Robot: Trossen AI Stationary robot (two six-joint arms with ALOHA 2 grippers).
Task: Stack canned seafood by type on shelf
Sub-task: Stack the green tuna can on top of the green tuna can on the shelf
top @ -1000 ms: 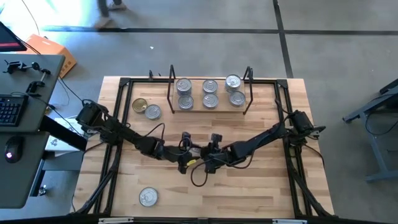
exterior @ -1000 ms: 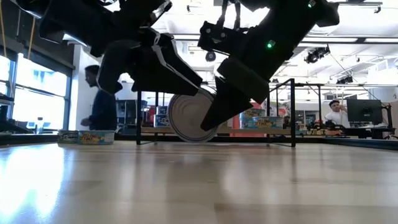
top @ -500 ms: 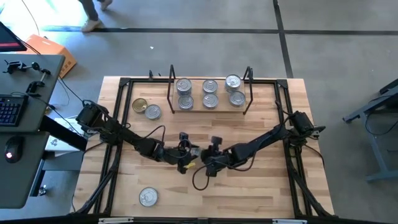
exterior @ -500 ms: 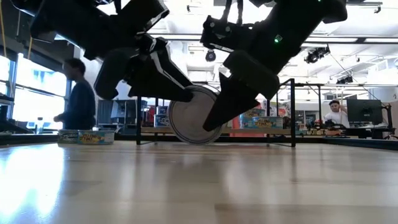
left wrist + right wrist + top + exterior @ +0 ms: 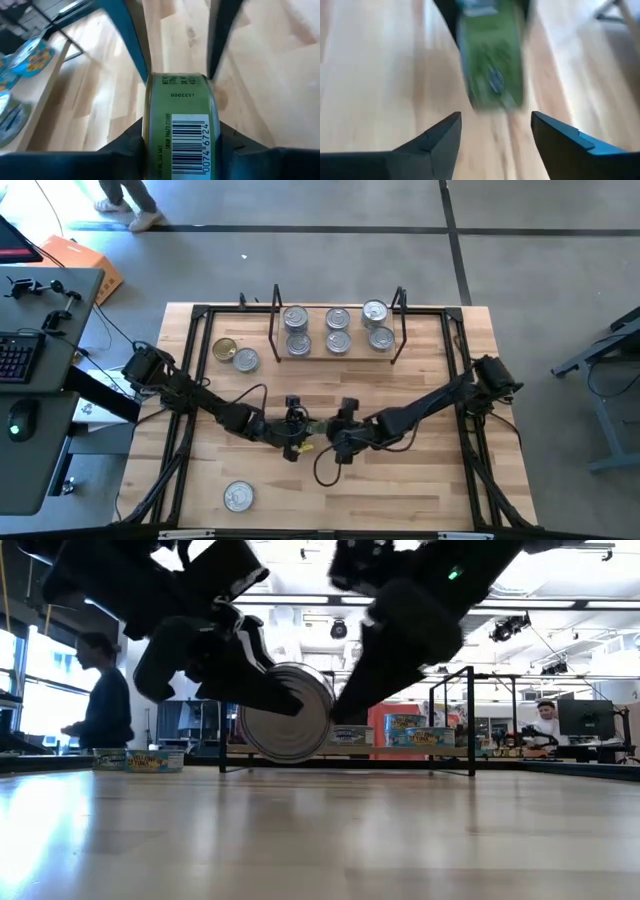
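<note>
The left hand [image 5: 297,430] pinches a green tin [image 5: 181,125] on its edge, up off the middle of the worktop [image 5: 420,480]. The right hand [image 5: 495,132] is wide open just beside it, holding nothing. The shelf [image 5: 335,350] with several tins sits at the far edge. Bare wood lies all around, but for three loose tins.

Orange box [image 5: 82,260], keyboard [image 5: 17,357] and mouse [image 5: 21,421] left of the table; a walking person's feet [image 5: 128,212].
</note>
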